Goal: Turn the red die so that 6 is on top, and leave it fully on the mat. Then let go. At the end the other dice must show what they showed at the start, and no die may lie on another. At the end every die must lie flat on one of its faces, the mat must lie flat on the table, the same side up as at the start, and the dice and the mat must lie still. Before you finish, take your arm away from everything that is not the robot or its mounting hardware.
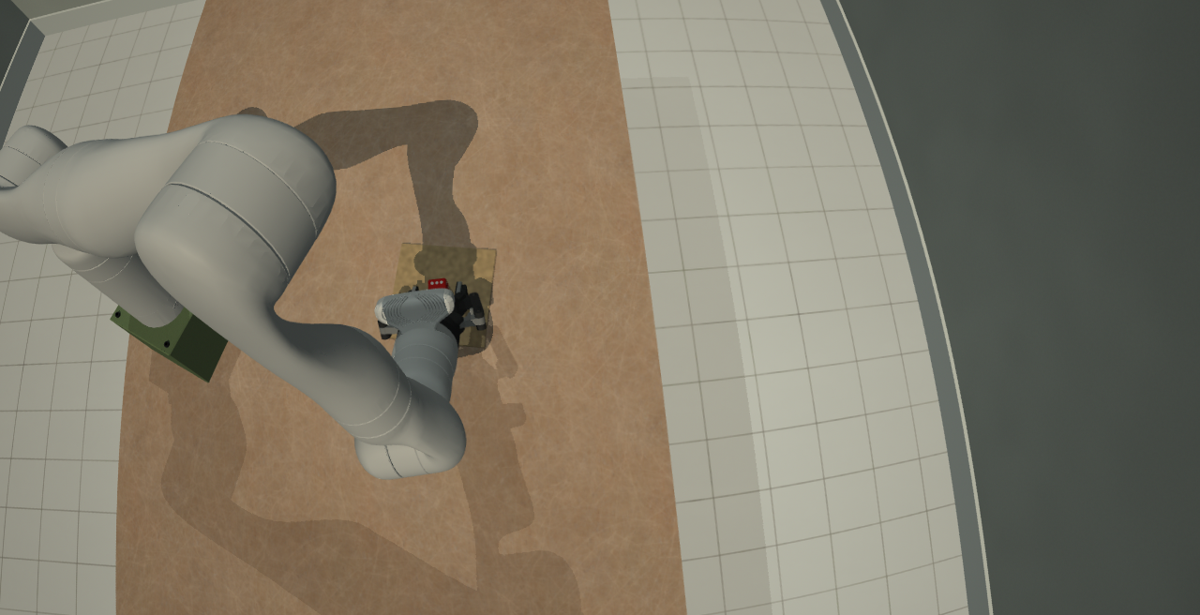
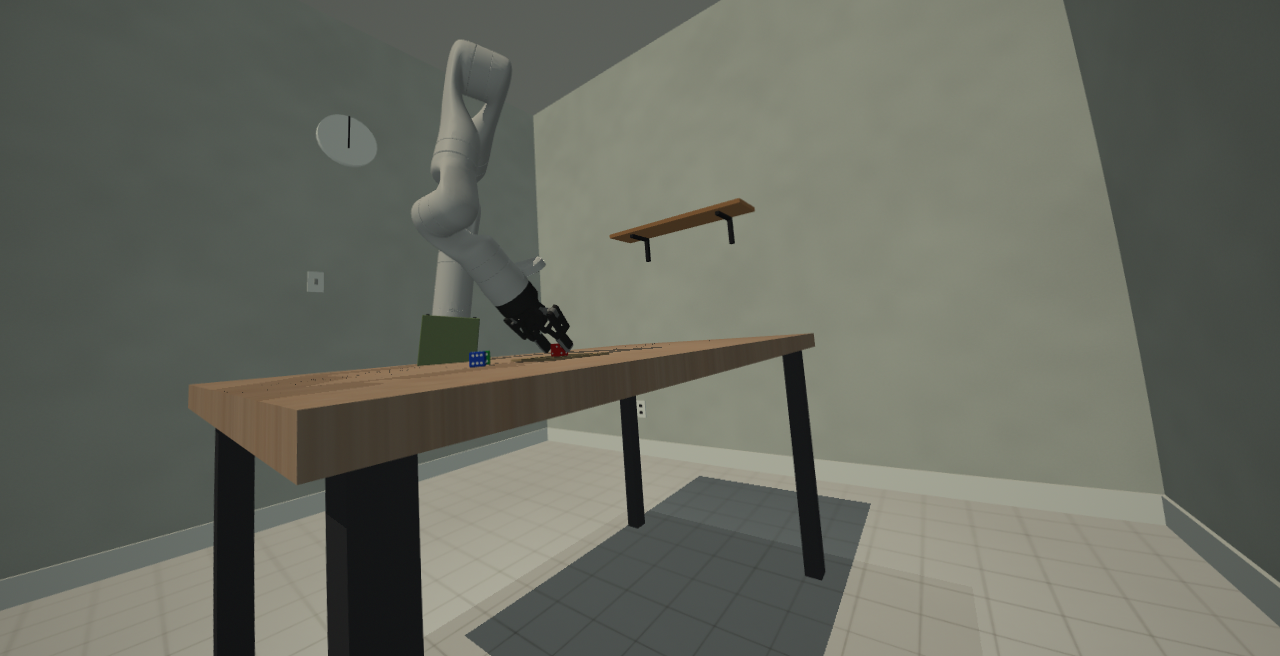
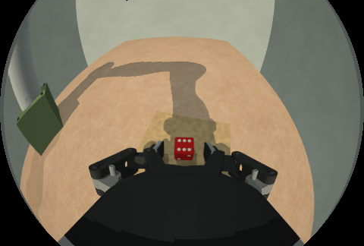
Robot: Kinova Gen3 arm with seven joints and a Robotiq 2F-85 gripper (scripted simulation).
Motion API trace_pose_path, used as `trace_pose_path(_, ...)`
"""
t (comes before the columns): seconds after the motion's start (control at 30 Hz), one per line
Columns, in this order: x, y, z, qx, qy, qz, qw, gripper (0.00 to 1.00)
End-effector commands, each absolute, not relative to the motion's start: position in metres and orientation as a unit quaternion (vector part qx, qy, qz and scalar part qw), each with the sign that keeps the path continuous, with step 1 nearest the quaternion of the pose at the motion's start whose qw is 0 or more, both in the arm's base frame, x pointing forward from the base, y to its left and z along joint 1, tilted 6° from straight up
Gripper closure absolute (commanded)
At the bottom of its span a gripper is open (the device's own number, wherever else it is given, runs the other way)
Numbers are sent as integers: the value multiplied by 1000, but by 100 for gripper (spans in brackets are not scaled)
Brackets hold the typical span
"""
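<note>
The red die sits on the yellowish mat. In the wrist view its upper face shows six pips, with a sliver of another face below it; it looks flat. My gripper is open around the die, low over the mat, with a visible gap between the die and each fingertip. In the top view the wrist hides part of the die and the mat's lower left part. In the exterior view the fingers partly cover the die.
A blue die stands on the table, with a green die partly hidden behind it. The arm hides both in the top view. The green base block stands at the table's side.
</note>
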State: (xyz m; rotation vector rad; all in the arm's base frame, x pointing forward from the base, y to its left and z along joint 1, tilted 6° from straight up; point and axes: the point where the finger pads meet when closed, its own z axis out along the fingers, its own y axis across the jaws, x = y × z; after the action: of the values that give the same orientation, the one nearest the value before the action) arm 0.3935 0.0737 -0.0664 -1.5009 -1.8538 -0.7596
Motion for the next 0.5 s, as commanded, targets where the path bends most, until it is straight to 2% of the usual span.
trace_pose_path(0.0,394,74,-65,-569,-703,-289,313,39)
trace_pose_path(0.47,393,70,-32,-569,-703,-289,313,39)
